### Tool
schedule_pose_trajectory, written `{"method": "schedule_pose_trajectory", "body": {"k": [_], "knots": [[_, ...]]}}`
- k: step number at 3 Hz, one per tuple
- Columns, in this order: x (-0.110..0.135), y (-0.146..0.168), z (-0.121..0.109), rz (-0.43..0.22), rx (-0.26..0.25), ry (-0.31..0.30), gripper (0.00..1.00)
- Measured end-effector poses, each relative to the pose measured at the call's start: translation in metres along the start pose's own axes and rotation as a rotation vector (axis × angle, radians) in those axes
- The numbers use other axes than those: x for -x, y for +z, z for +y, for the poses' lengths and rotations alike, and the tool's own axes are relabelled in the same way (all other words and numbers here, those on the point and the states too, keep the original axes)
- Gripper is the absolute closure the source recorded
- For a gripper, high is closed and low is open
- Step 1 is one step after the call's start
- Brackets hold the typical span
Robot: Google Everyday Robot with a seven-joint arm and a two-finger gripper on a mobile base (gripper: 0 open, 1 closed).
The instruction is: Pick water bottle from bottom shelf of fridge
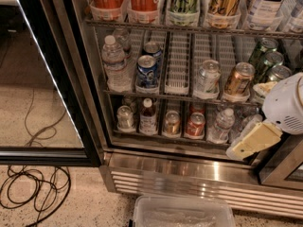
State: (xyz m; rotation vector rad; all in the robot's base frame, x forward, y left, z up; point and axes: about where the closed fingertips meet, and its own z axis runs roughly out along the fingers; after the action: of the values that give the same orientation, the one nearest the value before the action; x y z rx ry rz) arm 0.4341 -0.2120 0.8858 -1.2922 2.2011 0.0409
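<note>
The fridge [156,163] stands open, with its wire racks in view. On the bottom shelf [161,138] a small clear water bottle [221,125] with a white cap stands in a lane right of centre. A second one like it [246,121] stands just to its right, partly hidden. My gripper [249,141], cream-coloured on a white arm [286,107], hangs in front of the shelf's right end. It is just right of and about level with the bottles and holds nothing that I can see.
The bottom shelf also holds a silver can [125,117], a white-capped bottle of dark liquid [147,117], and two more cans [172,122] [194,124]. A taller clear bottle [115,63] and cans stand on the rack above. The black-framed glass door [57,79] is open on the left. There are cables [33,188] on the floor and a clear plastic bin [182,212] below the grille.
</note>
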Motion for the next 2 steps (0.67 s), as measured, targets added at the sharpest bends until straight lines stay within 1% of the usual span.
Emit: {"method": "schedule_pose_trajectory", "body": {"k": [1, 2], "knots": [[-0.004, 0.01, 0.001, -0.052, -0.017, 0.053, 0.0], [-0.02, 0.043, 0.009, -0.158, -0.028, 0.158, 0.0]]}}
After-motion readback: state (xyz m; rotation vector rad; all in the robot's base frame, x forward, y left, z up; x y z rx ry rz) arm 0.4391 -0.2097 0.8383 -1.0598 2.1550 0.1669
